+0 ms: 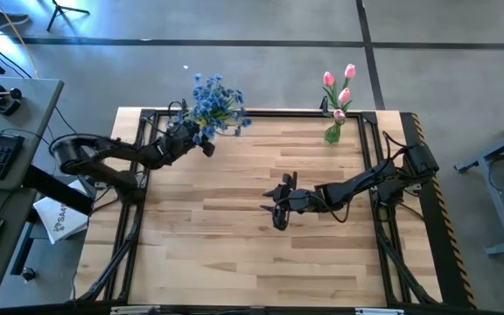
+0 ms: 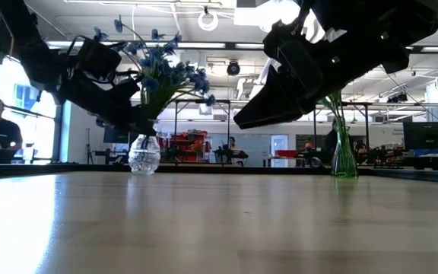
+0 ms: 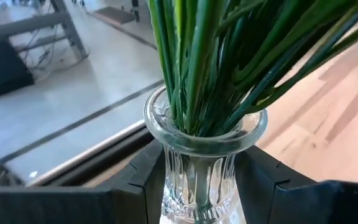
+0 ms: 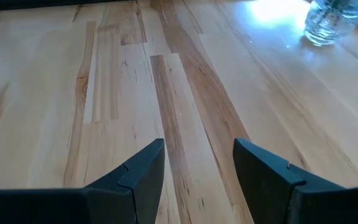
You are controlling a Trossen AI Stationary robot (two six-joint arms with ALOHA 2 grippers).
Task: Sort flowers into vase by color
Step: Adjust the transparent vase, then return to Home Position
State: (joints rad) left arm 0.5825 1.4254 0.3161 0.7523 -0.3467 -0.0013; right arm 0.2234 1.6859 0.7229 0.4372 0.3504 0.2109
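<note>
Two vases stood near the far edge of the table (image 1: 234, 227). The clear ribbed glass vase (image 3: 201, 168), toward the far left corner, held the blue flowers (image 1: 215, 101), whose green stems (image 3: 210, 62) were bunched in its neck. The green vase (image 1: 332, 131), toward the far right corner, held the pink tulips (image 1: 339, 83).

The left gripper (image 1: 201, 138) was positioned at the clear vase. In the left wrist view its two fingers (image 3: 135, 180) stood parted on either side of the vase body, just beside the glass. Contact with the glass could not be confirmed from the views, and the fingers held no stem.

The right gripper (image 1: 278, 210) was positioned above the middle of the table, raised clear of the wood. In the right wrist view its fingers (image 4: 138, 171) stood apart with only bare boards between them; it held nothing.

No loose flower lay anywhere on the visible table surface. Each colour occupied its own vase. On this evidence the sorting appeared complete or very nearly so. The probable remainder was withdrawal of the left gripper from the clear vase without tipping it.
</note>
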